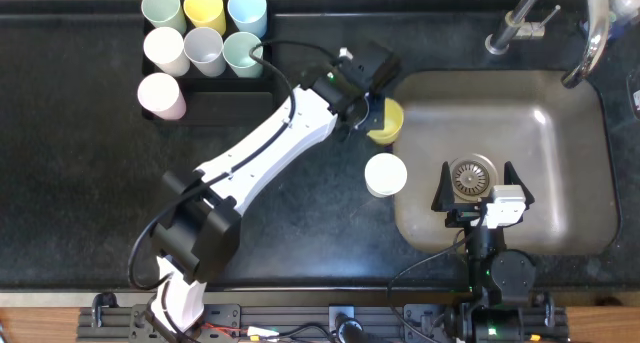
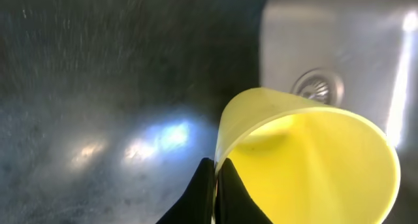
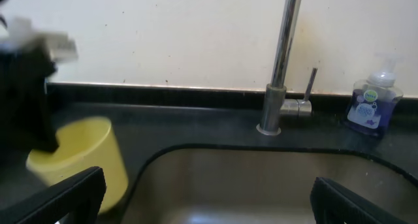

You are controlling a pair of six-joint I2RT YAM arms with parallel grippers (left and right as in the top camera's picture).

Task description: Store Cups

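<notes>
Left pincer (image 2: 215, 178) pinches rim of tilted yellow cup (image 2: 307, 165) beside sink (image 1: 560, 113); white cup (image 1: 385, 174) nearby; right pincer (image 1: 477, 195) spread over drain (image 1: 473, 173)

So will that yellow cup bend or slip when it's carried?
Probably light: the left gripper holds the yellow cup tilted by a rim pinch alone. Its thin wall may flex. Smooth and round, it could slip or roll.

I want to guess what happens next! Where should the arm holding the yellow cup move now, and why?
Probably carry it over to the tray: the left gripper is shut on the yellow cup beside the sink, and the tray holding the other cups has bare room next to the pink cup.
</notes>
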